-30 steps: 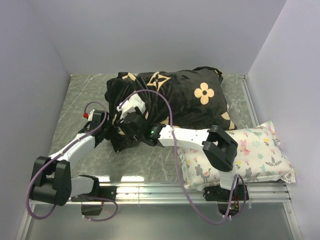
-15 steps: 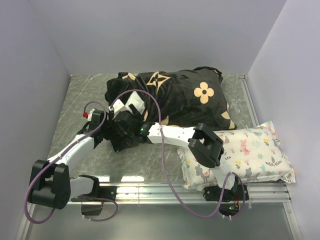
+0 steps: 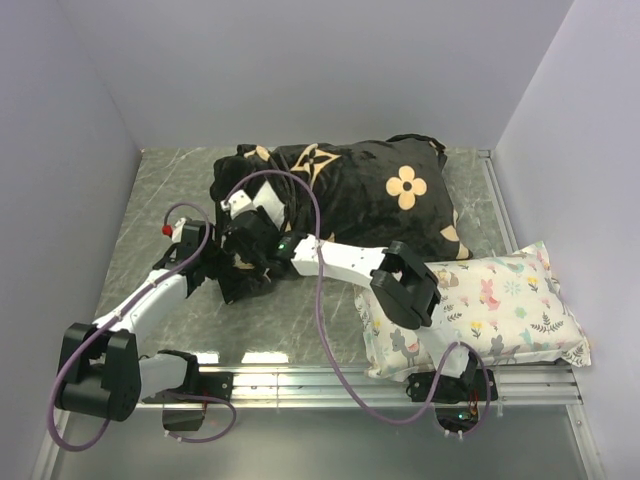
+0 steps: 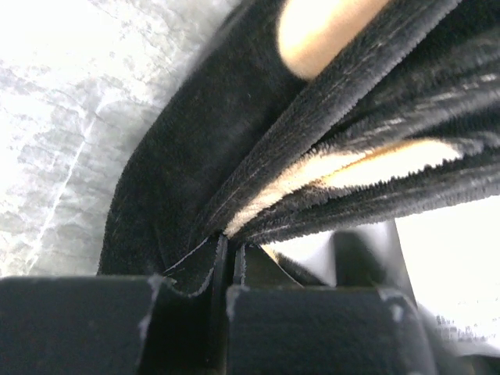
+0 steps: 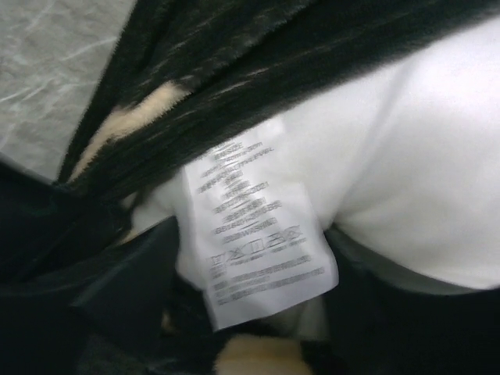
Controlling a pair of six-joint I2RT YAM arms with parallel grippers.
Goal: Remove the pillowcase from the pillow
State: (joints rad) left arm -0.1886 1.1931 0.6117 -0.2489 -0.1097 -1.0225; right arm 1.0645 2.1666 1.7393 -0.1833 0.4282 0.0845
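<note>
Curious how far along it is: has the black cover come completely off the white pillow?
No; the right wrist view shows the pillowcase still draped over the pillow, with its white label peeking out.

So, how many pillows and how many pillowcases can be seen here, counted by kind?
Pillows: 2, the plain white pillow showing inside the cover and the floral pillow beside it
Pillowcases: 1, the black pillowcase
Total: 3
</note>
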